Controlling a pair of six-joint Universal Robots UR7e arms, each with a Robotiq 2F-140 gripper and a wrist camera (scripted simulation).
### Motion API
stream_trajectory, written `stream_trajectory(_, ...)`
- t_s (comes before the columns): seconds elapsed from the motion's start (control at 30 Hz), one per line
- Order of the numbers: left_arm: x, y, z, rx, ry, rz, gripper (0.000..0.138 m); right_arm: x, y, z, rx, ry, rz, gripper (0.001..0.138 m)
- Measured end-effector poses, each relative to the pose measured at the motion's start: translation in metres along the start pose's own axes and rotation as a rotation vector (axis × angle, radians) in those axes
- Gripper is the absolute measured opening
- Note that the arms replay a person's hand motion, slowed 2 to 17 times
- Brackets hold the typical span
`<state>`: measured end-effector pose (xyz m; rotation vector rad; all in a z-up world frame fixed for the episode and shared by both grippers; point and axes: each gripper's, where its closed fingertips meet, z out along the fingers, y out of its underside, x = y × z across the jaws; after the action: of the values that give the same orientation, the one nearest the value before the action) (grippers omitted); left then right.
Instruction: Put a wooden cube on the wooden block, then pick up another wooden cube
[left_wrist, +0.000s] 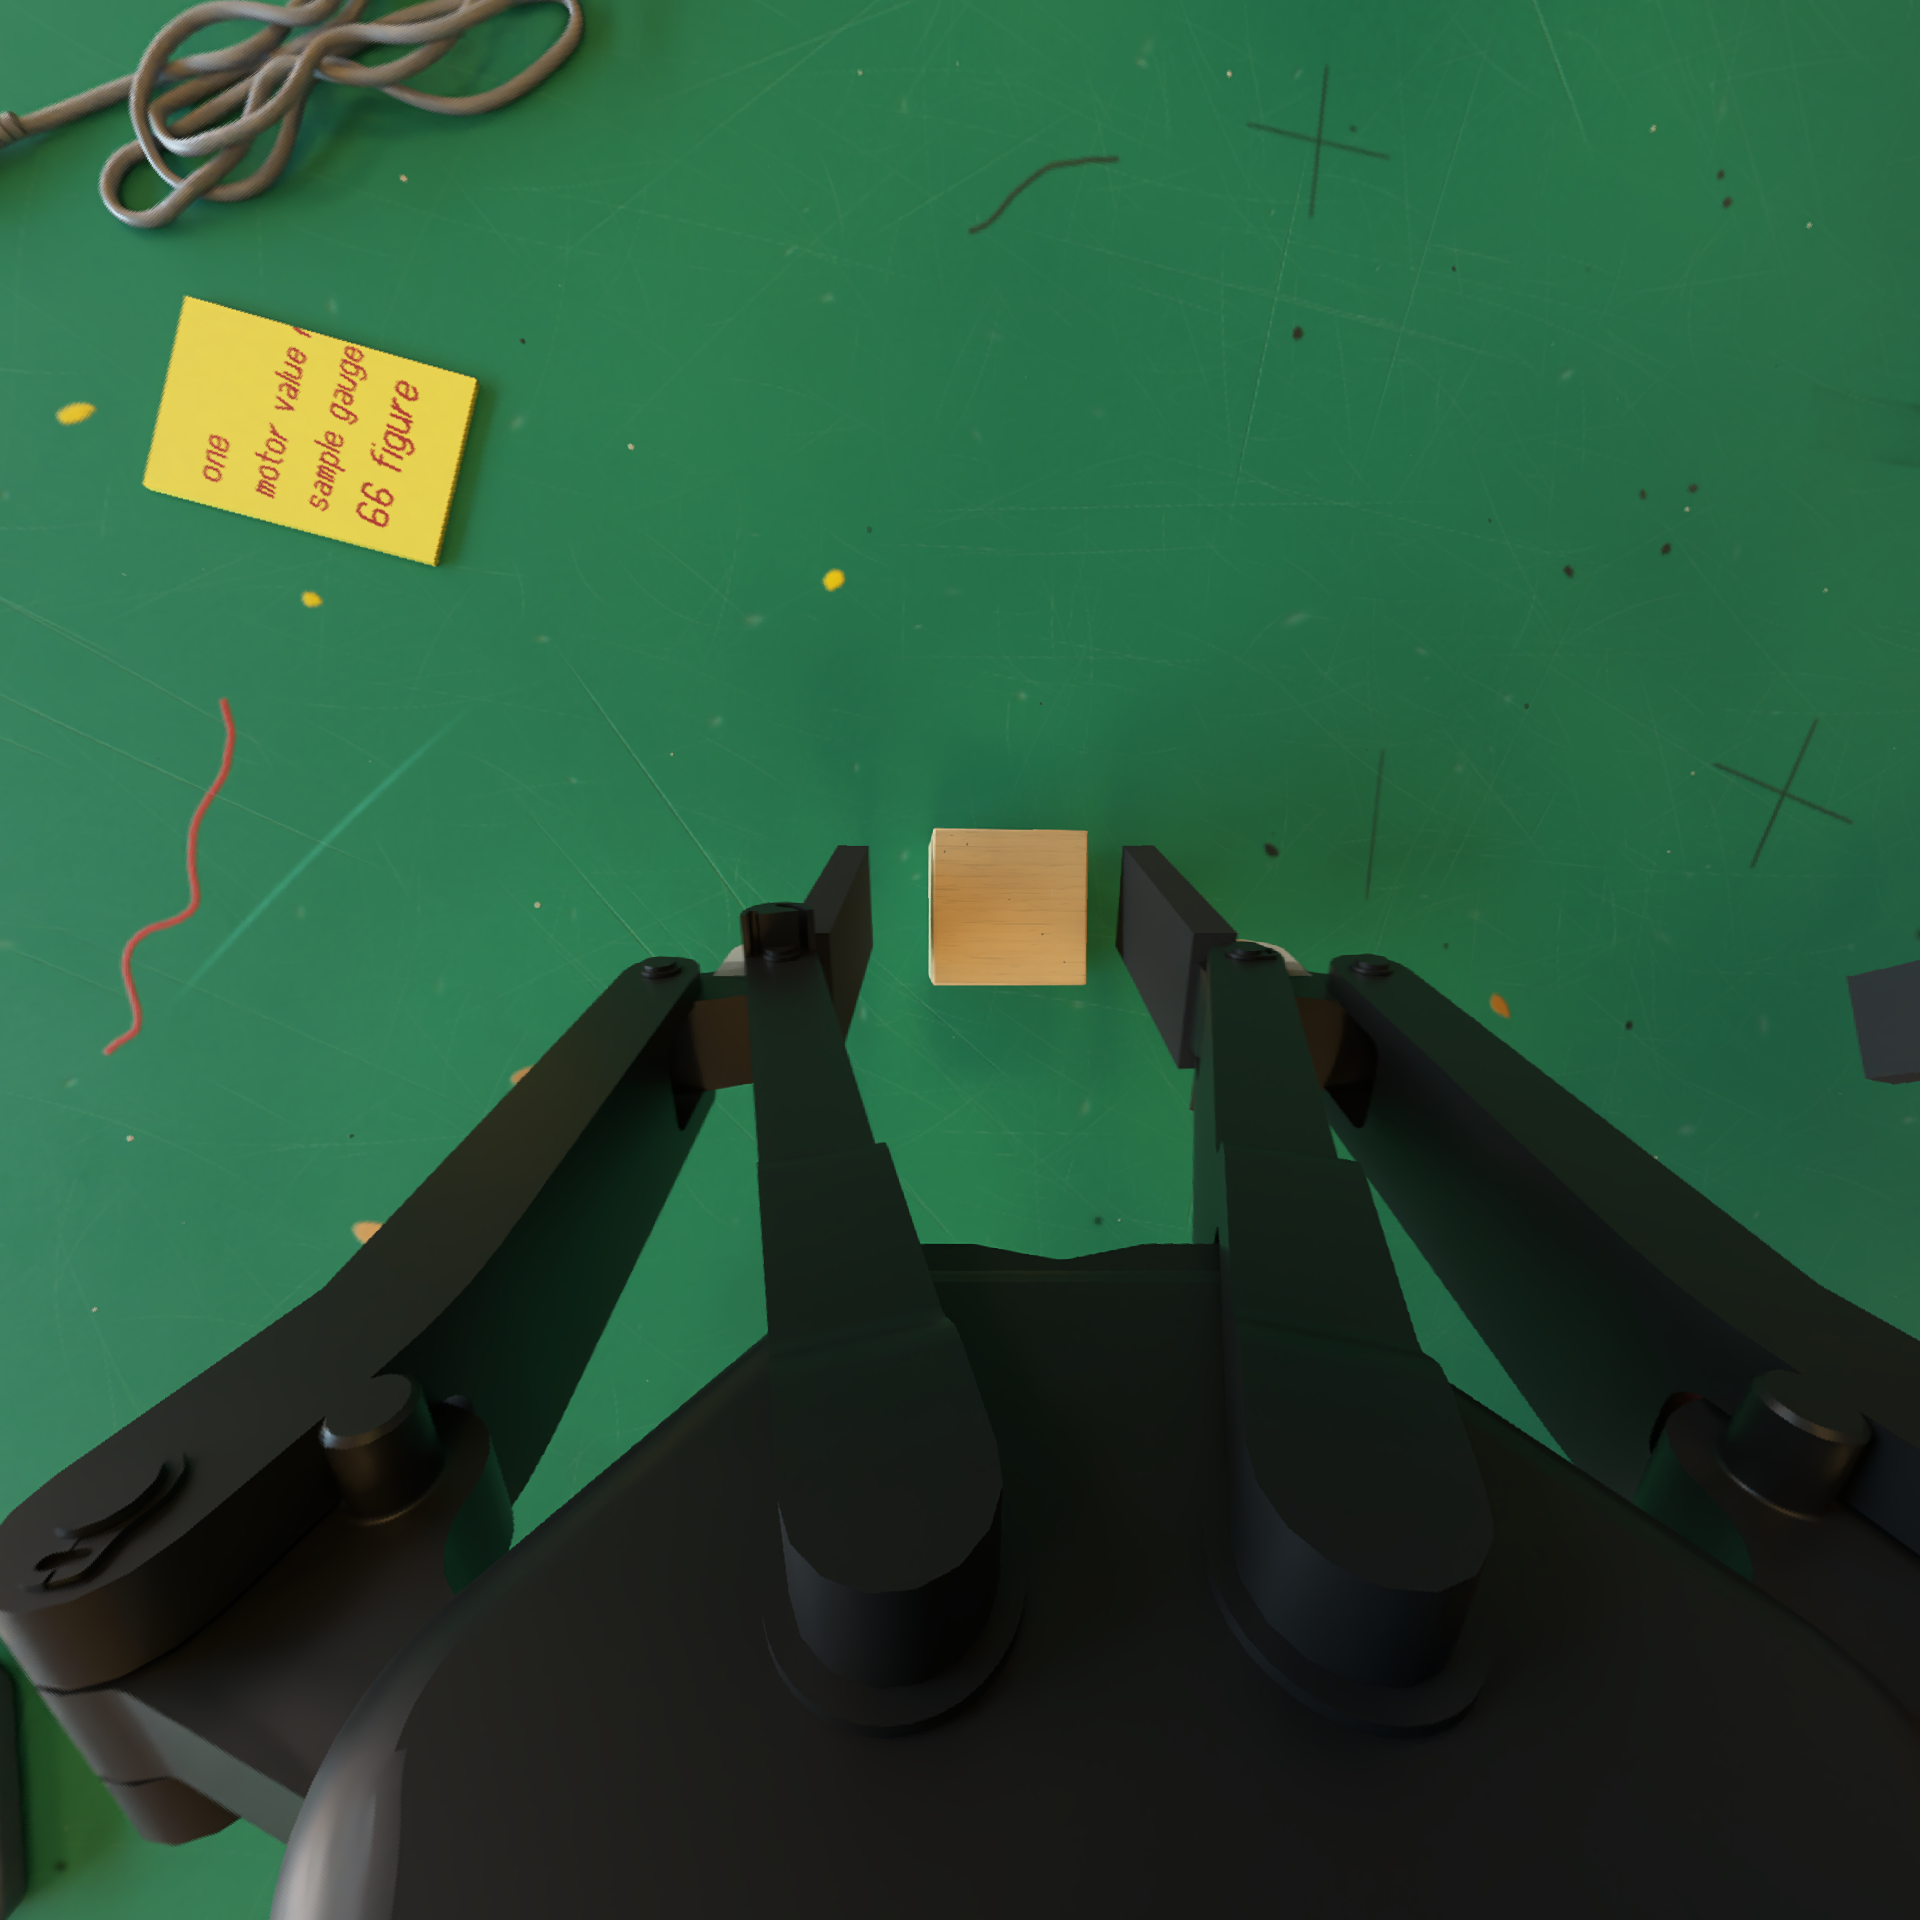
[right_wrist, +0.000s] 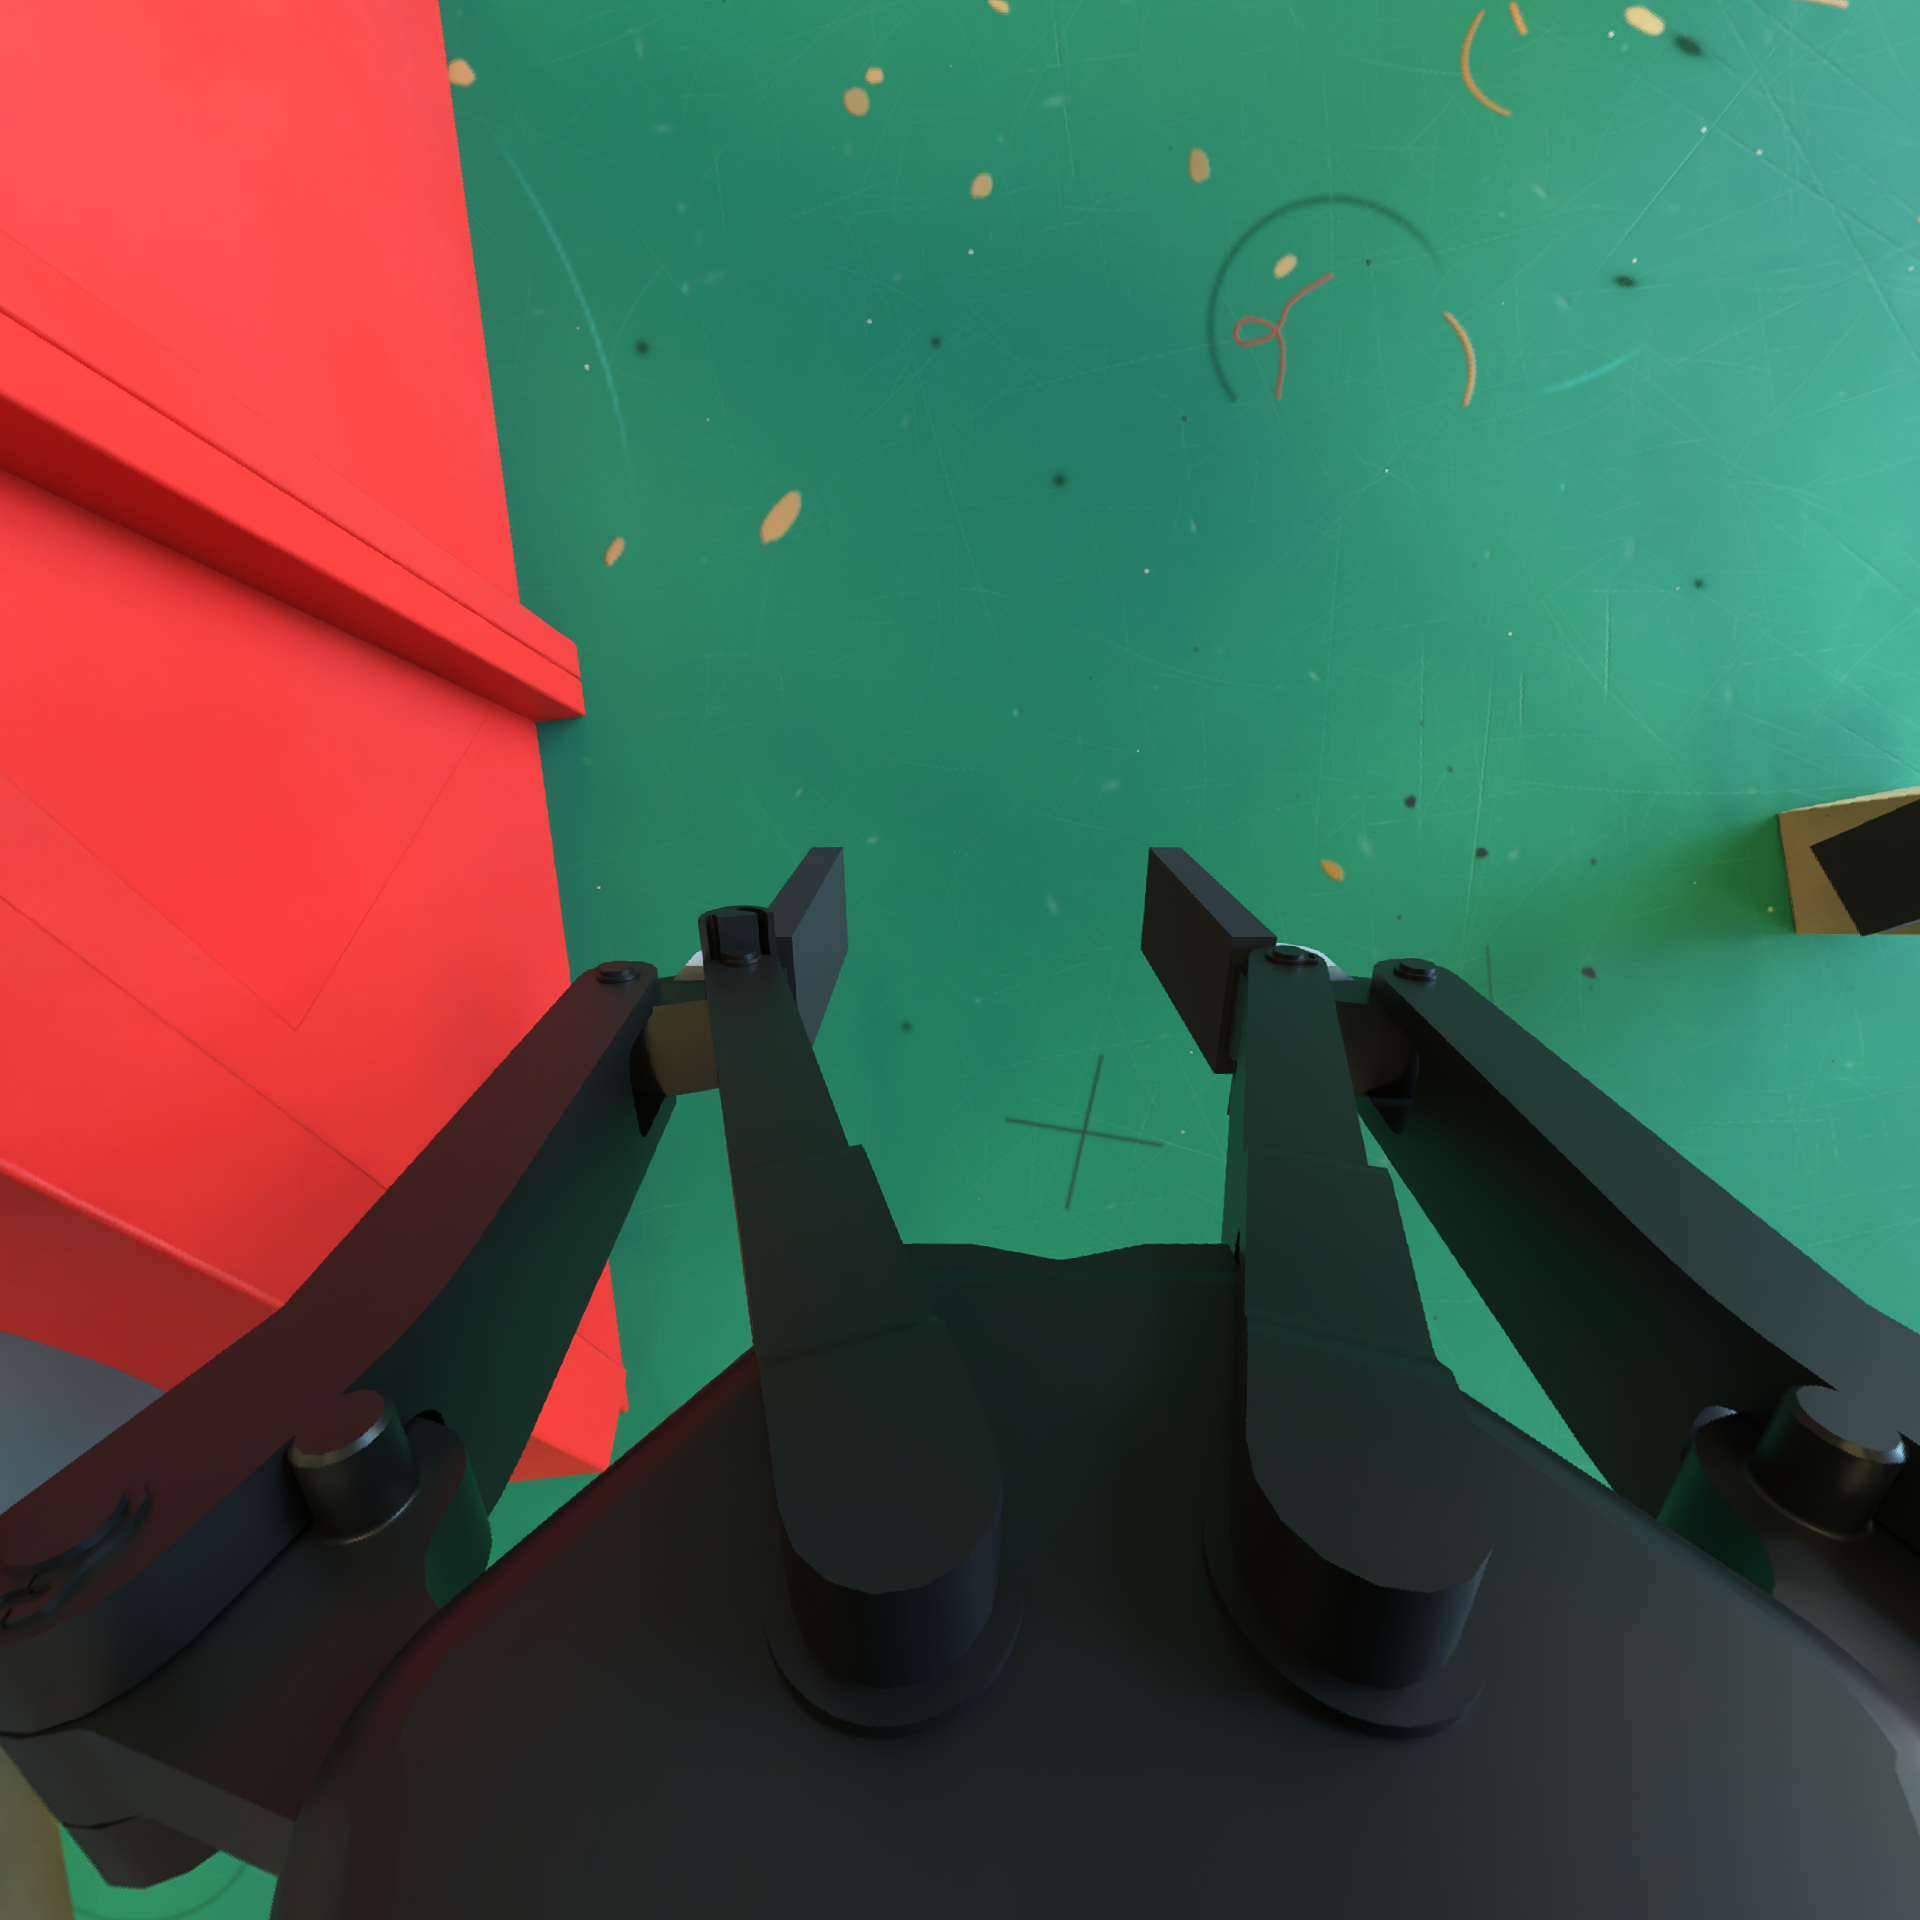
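In the left wrist view, a tangled grey cord (left_wrist: 312, 94) is seen at the top left of the green mat (left_wrist: 1351, 520), and below it a yellow card (left_wrist: 312, 431) bearing red writing lies flat. A wavy red thread (left_wrist: 187, 883) is found lower on the left side. At the centre, a wooden cube (left_wrist: 1008, 906) rests on the mat between the spread fingers of the left gripper (left_wrist: 994, 914); a narrow gap is visible on each side of it, so it is bracketed but not clasped. A dark object (left_wrist: 1886, 1023) is cut off by the right edge and cannot be identified.

In the right wrist view, a large red box (right_wrist: 260, 623) fills the left side, standing on the mat (right_wrist: 1039, 520). The right gripper (right_wrist: 992, 925) is held released above bare mat, nothing between its fingers. At the right edge, a piece of wood (right_wrist: 1803, 883) is partly covered by a dark shape; whether it is the block or a cube cannot be told.
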<state>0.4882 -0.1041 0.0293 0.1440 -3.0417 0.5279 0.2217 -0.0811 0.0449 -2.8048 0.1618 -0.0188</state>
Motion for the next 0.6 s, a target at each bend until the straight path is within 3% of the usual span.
stream_trajectory(0.2, 0.0033, 0.0018, 0.005, -0.017, 0.01, 0.005, 0.04, 0.0, -0.0009, 0.0005, 0.002, -0.003, -0.004, 0.076)
stream_trajectory(0.6, 0.0017, 0.0004, 0.0053, 0.002, 0.002, -0.026, 0.04, 0.0005, -0.001, 0.0012, 0.0, -0.003, -0.005, 0.076)
